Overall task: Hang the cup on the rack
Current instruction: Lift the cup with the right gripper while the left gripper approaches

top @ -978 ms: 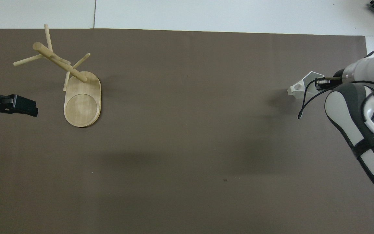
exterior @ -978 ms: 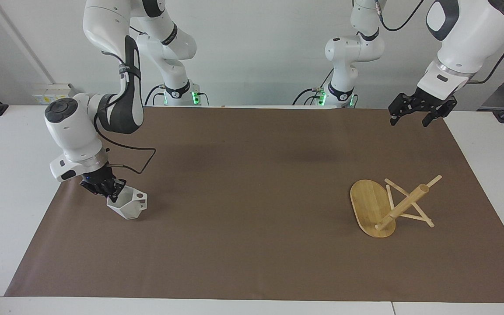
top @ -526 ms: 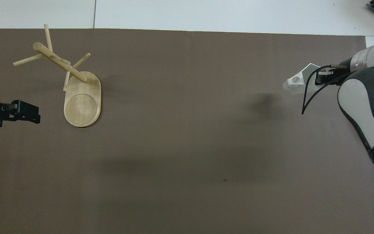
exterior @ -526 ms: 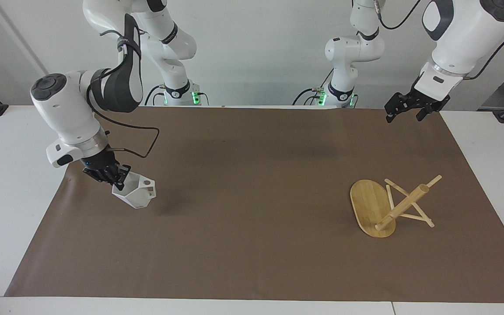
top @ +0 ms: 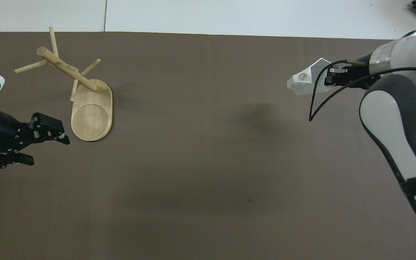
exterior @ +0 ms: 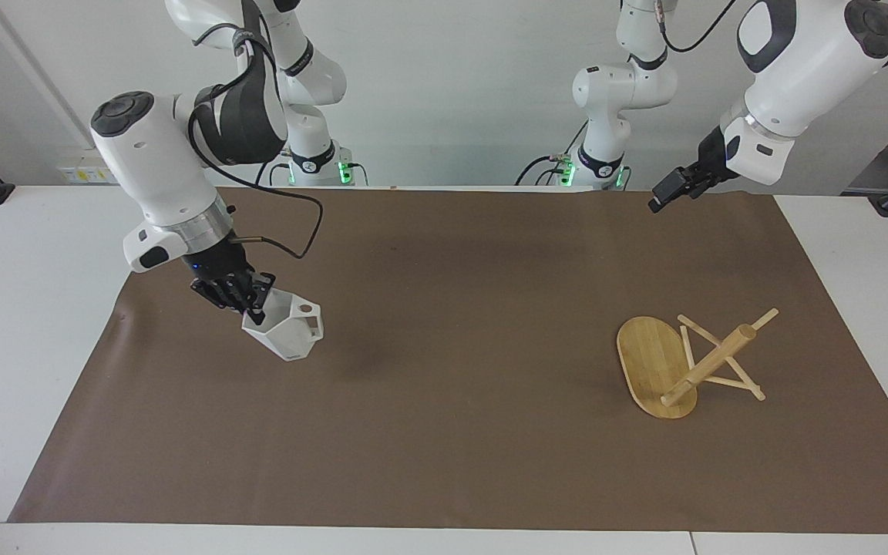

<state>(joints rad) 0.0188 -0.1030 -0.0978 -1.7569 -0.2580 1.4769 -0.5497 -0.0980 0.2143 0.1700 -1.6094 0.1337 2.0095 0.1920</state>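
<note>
The right arm bends down, wrist slanted, its gripper (exterior: 253,302) clamped on the rim of the cup (exterior: 284,331), which hangs tilted under it, off the mat (exterior: 459,462). The left gripper (top: 43,144) hovers spread wide and empty, the rack (exterior: 683,362) standing below it, well apart.

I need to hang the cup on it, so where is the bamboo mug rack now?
The light bamboo mug rack stands upright on the brown mat toward the left arm's end of the table; the open left gripper hovers beside its oval base.
</note>
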